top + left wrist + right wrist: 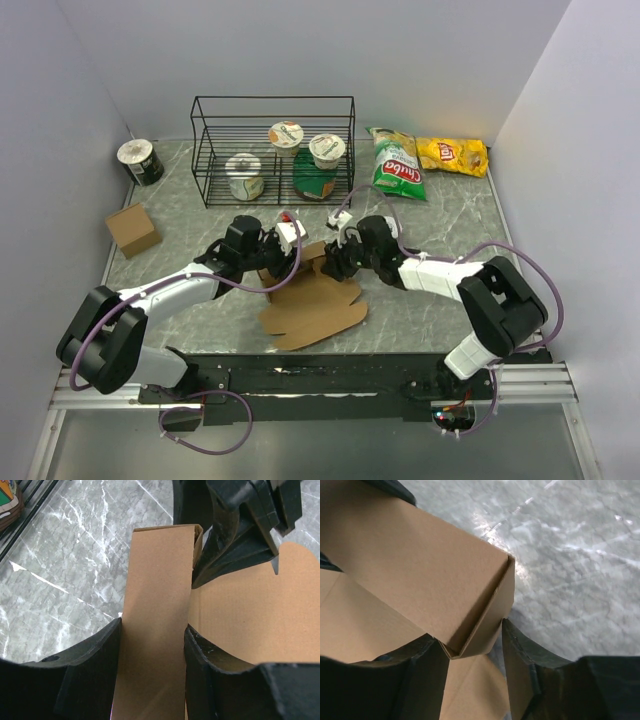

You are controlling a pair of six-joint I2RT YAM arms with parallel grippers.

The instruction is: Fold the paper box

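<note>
The paper box [315, 305] is a plain brown die-cut sheet lying flat near the table's front, with its far side folded up into a wall. My left gripper [285, 255] holds the left part of that wall. In the left wrist view its two black fingers press both faces of the upright strip [155, 570], so the left gripper [152, 627] is shut on it. My right gripper [335, 262] is at the wall's right end. In the right wrist view the right gripper [469, 632] closes around a folded corner of the box [420, 565], both fingers touching cardboard. The right arm's fingers [240, 525] show beyond the wall.
A black wire rack [197, 150] at the back holds lidded cups [285, 134]. A small squarish cardboard box [132, 229] sits at the left, a can [140, 161] behind it. A green chip bag [397, 163] and a yellow one [452, 155] lie back right.
</note>
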